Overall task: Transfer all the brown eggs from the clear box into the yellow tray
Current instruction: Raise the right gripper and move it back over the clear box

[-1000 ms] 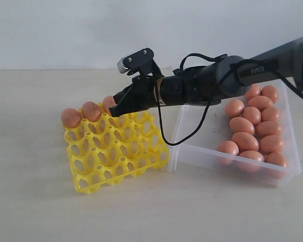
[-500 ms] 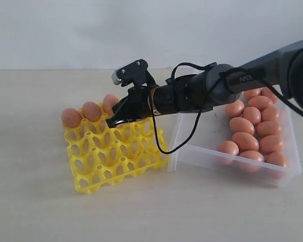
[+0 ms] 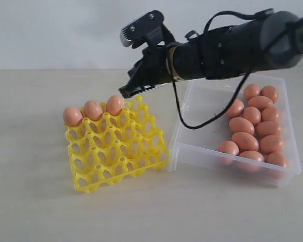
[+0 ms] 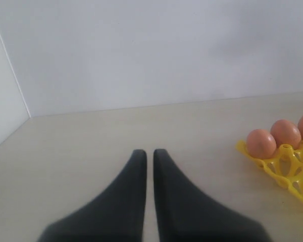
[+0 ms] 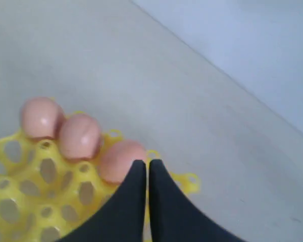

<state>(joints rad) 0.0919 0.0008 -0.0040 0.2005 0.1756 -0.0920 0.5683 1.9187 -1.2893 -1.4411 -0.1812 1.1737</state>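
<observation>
Three brown eggs (image 3: 93, 110) sit in the back row of the yellow tray (image 3: 111, 146); roughly a dozen more lie in the clear box (image 3: 192, 151) just beside it, so most of the job is left. The right gripper (image 3: 125, 92) hovers above the tray, pinched closed and empty; the left gripper (image 4: 149, 154) likewise. No writing is legible.

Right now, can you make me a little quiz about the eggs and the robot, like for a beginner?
1. How many brown eggs sit in the yellow tray?
2. True or false: the right gripper is holding an egg.
3. Where are most eggs? A) clear box B) yellow tray C) bare table

Key: 1. three; 2. false, it is shut on nothing; 3. A
</observation>
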